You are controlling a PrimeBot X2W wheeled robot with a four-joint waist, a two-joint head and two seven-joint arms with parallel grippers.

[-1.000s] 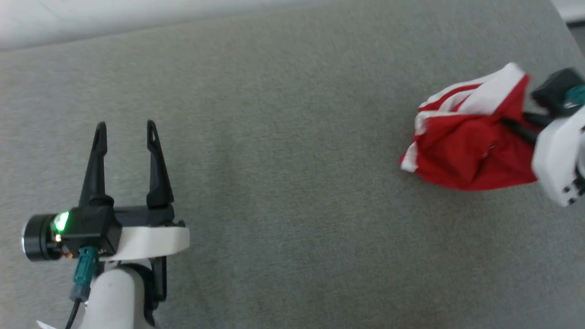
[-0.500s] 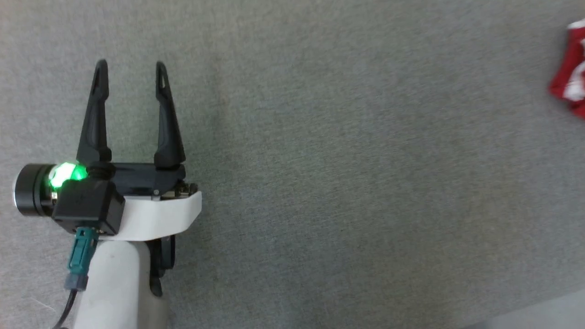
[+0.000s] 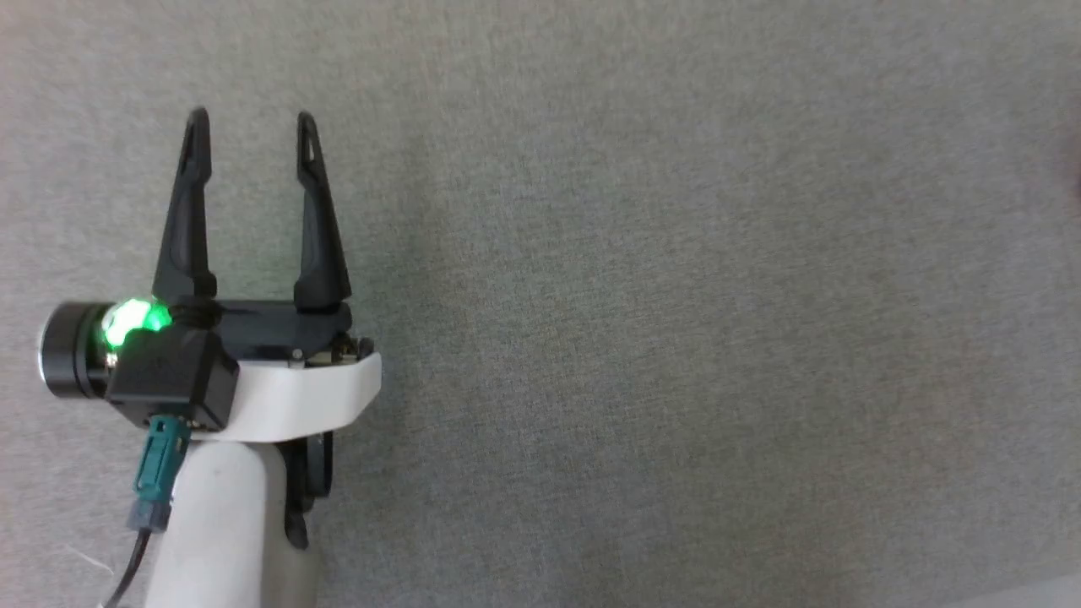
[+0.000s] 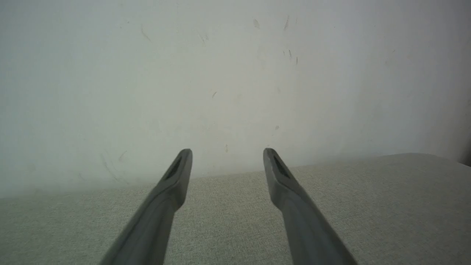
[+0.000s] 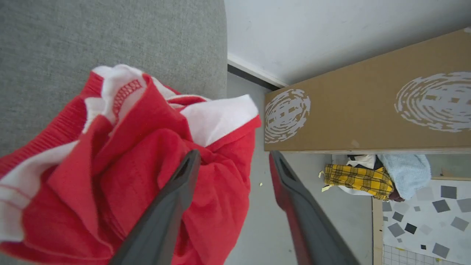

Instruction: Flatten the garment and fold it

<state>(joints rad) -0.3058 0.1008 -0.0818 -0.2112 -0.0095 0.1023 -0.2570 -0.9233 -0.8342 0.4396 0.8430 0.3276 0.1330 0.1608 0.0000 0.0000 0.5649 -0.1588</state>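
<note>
Newly opened, the right hand touches the bunched garment, its long axis unclear; left hand gapes.

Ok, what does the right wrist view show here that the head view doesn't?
Right wrist view: the crumpled red shorts with white trim, the open right gripper over their edge, a cardboard box, a yellow plaid cloth and a light blue towel. Head view: the open left gripper, empty, with a green light at its wrist. Shared: the grey fabric surface.
</note>
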